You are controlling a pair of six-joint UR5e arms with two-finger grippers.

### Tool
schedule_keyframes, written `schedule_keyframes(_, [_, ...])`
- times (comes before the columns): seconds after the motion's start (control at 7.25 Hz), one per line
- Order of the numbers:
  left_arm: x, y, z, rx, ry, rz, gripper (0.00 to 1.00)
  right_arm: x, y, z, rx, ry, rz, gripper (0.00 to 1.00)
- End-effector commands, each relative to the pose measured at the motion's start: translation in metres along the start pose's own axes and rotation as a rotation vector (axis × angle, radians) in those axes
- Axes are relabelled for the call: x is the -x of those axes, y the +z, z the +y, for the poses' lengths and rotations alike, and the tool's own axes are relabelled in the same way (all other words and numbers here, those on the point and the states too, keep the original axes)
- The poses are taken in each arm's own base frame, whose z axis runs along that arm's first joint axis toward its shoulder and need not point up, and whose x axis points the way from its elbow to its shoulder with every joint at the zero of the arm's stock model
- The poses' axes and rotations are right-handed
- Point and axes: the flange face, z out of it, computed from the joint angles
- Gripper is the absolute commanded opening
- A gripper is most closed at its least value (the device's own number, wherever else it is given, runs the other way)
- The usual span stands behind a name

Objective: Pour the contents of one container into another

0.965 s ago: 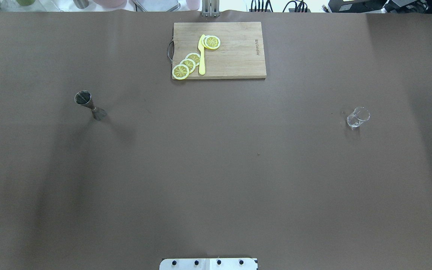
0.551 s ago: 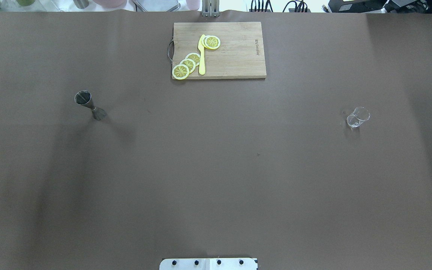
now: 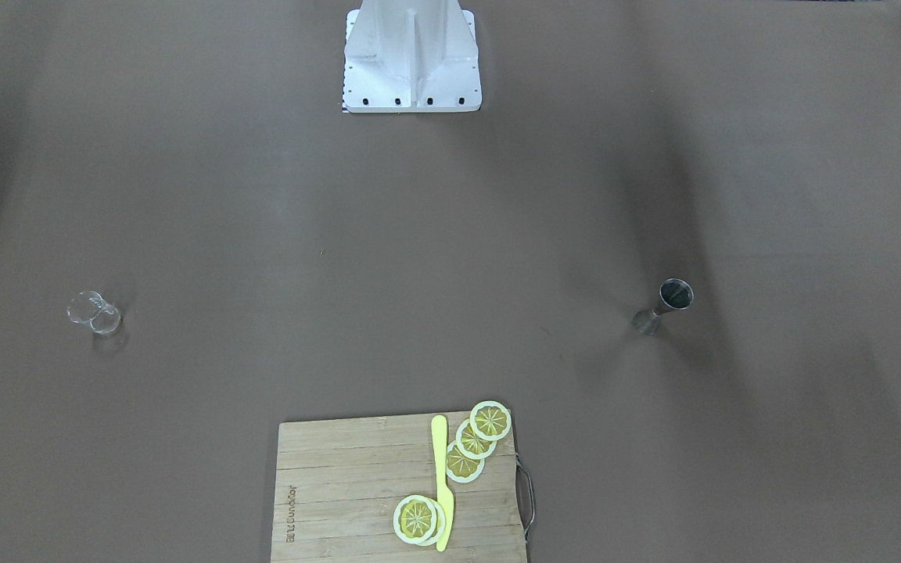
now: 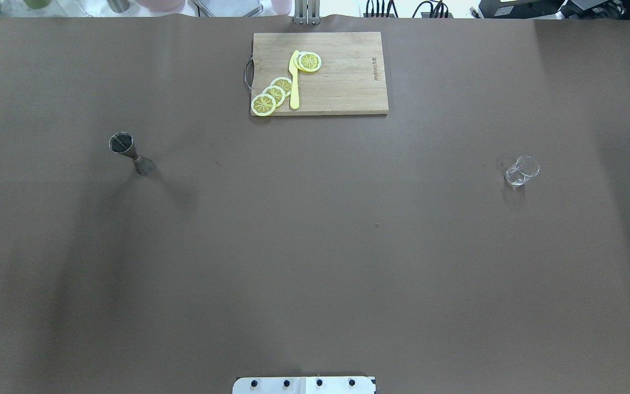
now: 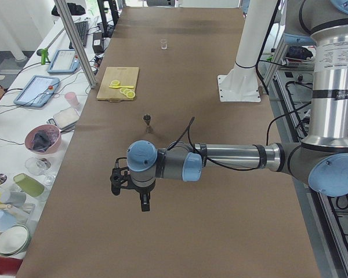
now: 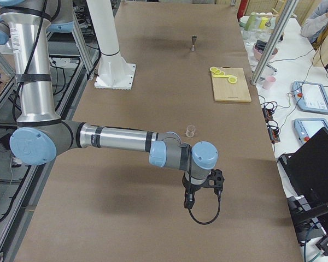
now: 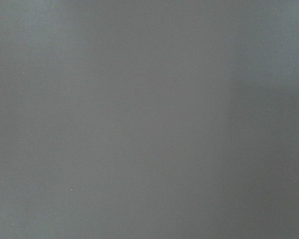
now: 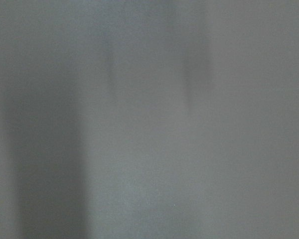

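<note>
Well past the left claw (image 5: 119,182) stands the jigger (image 5: 147,123), with the glass (image 6: 191,130) beyond the right claw (image 6: 213,180). Both claws are empty; can't tell whether either is open or closed.

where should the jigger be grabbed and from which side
Probably at the narrow waist of the jigger, taken level from the side. It stands upright with an open cone facing up. The waist should stop a grip sliding along the cones, and it leaves the rim free for tipping.
</note>
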Motion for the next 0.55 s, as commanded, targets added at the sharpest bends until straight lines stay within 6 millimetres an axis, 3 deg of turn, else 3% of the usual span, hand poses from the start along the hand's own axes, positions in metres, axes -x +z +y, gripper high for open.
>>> schedule_keyframes(0.0, [-0.0005,-0.0004,-0.0007,-0.001,0.001,-0.001,0.99,0.0004,-0.0005,-0.0001,-0.001,-0.001,0.0,1.0])
schedule_keyframes(0.41, [0.0017,0.0003,0.0013,0.0,-0.001,0.0,0.99,0.0004,-0.0005,-0.0001,-0.001,-0.001,0.0,1.0])
